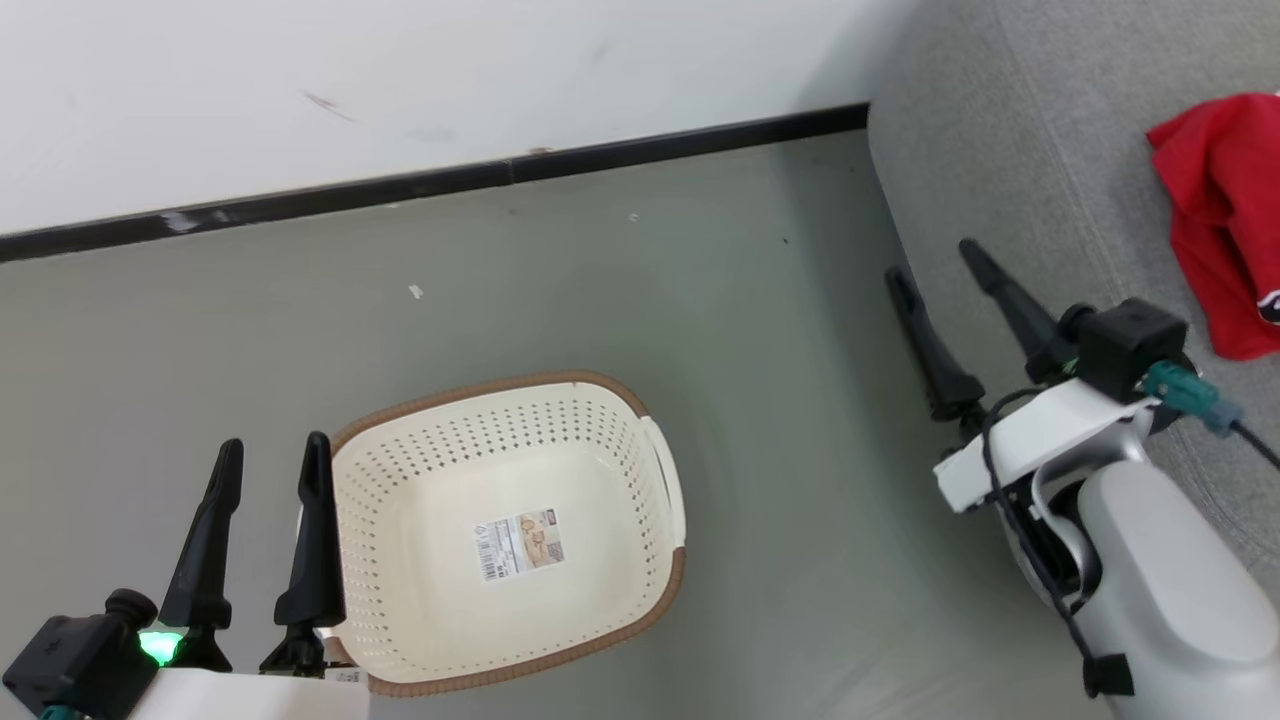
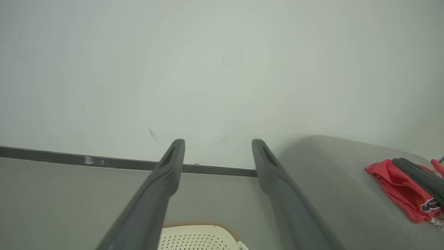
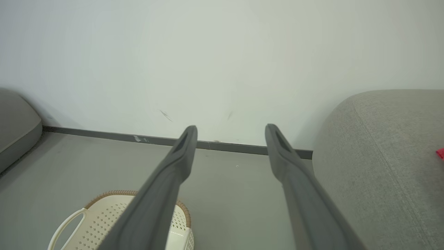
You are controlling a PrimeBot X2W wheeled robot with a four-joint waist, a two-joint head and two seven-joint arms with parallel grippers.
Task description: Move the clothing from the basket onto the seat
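Basket at 6 o'clock is empty and the red clothing lies on the seat at 2 o'clock, so my left fingers and right fingers hang apart, holding nothing.

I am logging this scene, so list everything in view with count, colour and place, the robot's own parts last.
basket: one, cream with a brown rim, on the floor, no clothes in it
label: one, white paper, on the basket's bottom
clothing: one heap, red, on the seat at the right
seat: one, grey, right of the basket
other cushion: one, grey, at the left edge of the right wrist view
floor: grey-green, under the basket
wall: white, behind the floor
skirting board: one, black, along the wall's foot
left gripper: one, dark fingers, open, beside the basket
right gripper: one, dark fingers, open, at the seat's edge
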